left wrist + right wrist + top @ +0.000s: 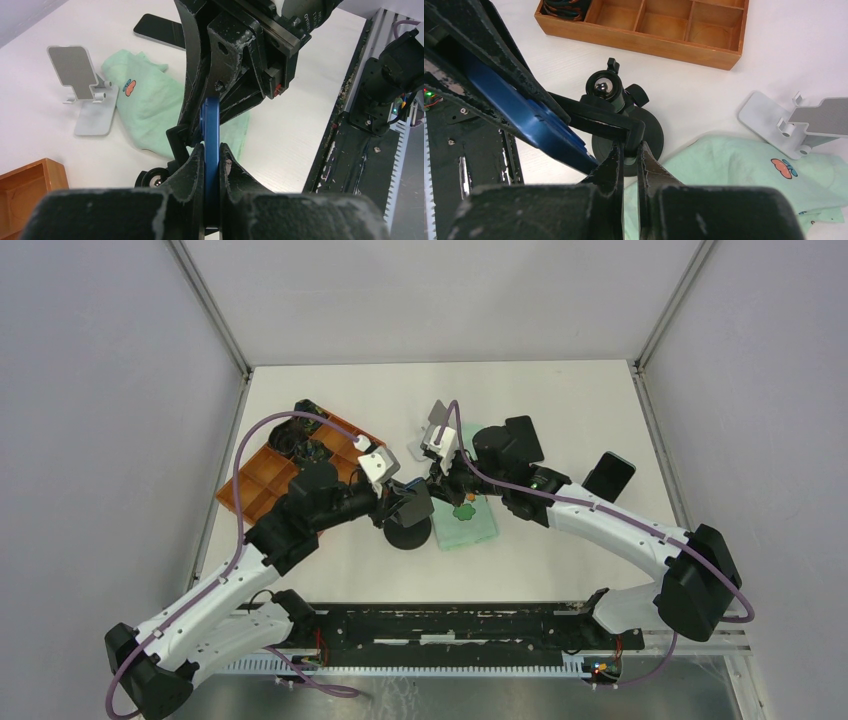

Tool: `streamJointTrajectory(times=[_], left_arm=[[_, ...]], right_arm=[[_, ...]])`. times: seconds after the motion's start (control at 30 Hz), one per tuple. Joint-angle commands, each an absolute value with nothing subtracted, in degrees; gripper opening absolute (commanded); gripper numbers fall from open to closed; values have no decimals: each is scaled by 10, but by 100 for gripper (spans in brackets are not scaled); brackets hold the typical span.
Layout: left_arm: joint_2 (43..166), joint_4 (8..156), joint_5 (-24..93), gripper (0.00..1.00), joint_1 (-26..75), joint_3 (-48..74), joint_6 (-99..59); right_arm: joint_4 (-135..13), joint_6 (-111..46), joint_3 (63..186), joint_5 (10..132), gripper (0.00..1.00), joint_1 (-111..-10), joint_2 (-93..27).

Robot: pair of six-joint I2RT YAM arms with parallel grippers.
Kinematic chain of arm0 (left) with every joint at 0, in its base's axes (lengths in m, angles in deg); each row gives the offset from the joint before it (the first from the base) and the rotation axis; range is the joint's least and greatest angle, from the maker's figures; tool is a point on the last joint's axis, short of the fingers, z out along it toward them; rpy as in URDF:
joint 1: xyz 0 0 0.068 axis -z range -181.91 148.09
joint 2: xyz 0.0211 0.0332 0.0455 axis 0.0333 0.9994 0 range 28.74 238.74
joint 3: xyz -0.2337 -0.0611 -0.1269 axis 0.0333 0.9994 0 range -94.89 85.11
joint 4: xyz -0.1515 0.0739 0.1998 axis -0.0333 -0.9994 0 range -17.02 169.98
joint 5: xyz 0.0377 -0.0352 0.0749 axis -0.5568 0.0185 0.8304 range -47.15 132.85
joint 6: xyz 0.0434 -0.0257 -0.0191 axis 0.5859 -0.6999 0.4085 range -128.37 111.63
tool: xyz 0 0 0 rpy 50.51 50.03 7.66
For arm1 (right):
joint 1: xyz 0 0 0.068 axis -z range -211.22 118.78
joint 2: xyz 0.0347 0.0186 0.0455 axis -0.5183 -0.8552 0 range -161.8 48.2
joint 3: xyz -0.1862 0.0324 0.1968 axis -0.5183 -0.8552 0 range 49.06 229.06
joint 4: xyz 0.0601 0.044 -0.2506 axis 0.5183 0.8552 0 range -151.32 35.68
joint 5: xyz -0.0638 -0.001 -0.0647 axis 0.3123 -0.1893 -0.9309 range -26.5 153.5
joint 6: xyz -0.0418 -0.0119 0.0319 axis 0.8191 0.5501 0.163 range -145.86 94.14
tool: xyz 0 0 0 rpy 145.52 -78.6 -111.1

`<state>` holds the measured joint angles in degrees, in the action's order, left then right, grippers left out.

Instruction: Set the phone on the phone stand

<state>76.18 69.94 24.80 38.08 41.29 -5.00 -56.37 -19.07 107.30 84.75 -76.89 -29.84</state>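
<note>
My left gripper [211, 156] clamps the blue phone [210, 120] edge-on, my right gripper [628, 150] pinches the bracket of the black stand [653, 131], with the green cloth [724, 165] and silver stand [75, 70] just beside.

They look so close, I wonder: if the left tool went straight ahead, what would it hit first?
Likely the right tool, directly ahead of the left tool and its blue phone; depth is unclear.
</note>
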Motion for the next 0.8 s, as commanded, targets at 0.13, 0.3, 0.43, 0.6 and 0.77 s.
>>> streamJointTrajectory(times=[0.13,0.3,0.43,0.6,0.77], left_arm=[[743,624,368,2,361,386,-56],[740,621,397,2,361,387,-57],[739,619,412,2,361,388,-57],[743,614,427,2,361,388,-58],[742,610,450,2,361,385,-64]], right_arm=[[-525,-179,1086,728,0,-722,-288],[-522,-179,1094,718,0,-721,-296],[-521,-180,1099,716,0,-721,-299],[-516,-181,1108,711,0,-721,-305],[-516,-184,1109,708,0,-717,-306]])
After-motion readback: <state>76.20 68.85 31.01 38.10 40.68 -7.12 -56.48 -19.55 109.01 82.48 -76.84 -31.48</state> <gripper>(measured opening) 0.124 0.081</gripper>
